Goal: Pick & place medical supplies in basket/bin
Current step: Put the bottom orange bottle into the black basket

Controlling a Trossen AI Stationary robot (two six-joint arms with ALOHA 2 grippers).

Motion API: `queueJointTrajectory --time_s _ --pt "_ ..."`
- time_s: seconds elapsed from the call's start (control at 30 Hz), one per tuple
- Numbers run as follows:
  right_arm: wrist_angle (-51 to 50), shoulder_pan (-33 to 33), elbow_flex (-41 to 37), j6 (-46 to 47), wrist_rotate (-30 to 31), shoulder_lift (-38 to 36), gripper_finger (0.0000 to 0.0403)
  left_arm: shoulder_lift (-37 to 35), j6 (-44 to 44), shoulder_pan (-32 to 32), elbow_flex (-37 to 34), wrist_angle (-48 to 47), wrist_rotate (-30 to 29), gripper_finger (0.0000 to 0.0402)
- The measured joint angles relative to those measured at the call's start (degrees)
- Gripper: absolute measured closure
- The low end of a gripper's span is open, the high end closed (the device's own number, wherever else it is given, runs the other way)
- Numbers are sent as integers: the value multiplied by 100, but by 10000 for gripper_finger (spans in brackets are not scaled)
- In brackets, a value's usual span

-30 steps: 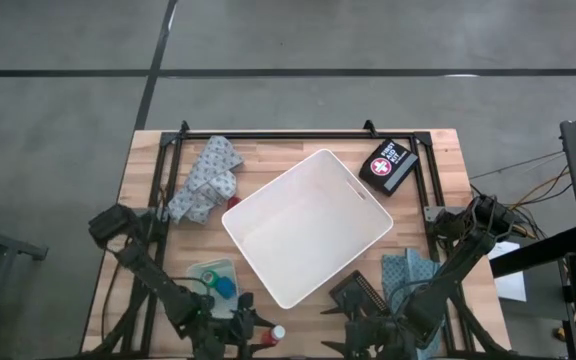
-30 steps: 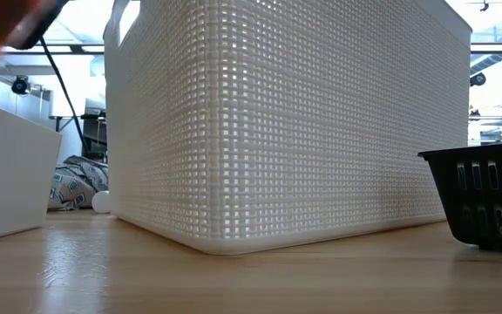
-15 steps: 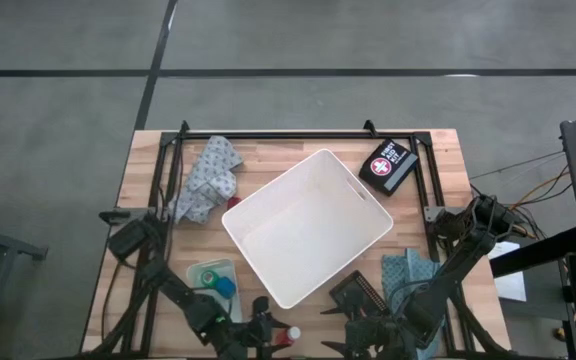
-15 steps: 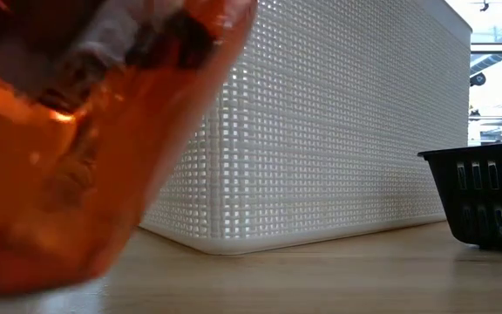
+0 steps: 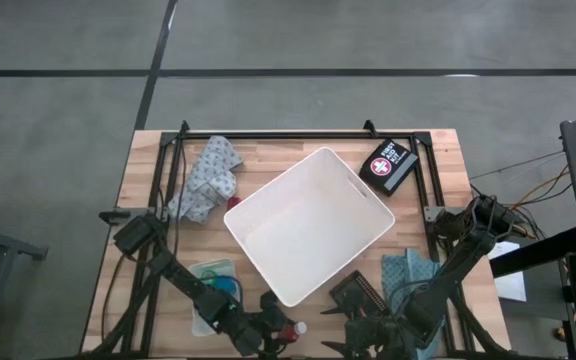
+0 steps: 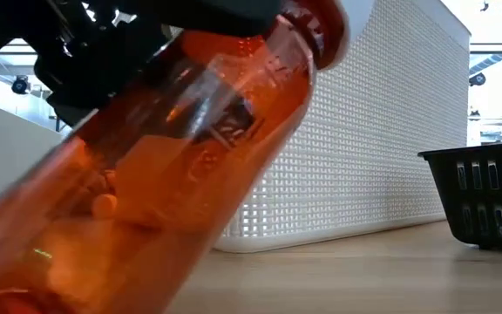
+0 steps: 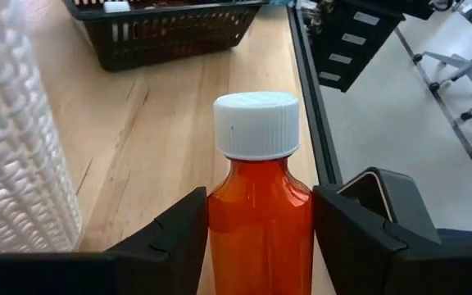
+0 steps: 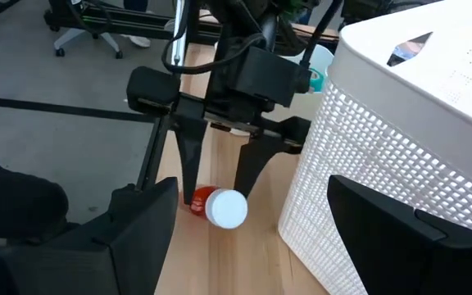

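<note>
one orange bottle with a white cap sits clamped between the fingers of the left gripper, low at the near edge of the desk. its long axis runs along the fingers, cap pointing away from the wrist toward the right arm. the white bin lies just beside it, farther in on the desk, so the carry goes up and over the near wall. the right gripper waits open nearby, holding nothing.
</note>
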Motion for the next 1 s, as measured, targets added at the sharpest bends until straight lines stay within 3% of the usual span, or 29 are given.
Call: queueJointTrajectory --time_s 1.0 --pt "-1 0 0 0 -1 0 92 33 -482 -24 -7 -485 195 194"
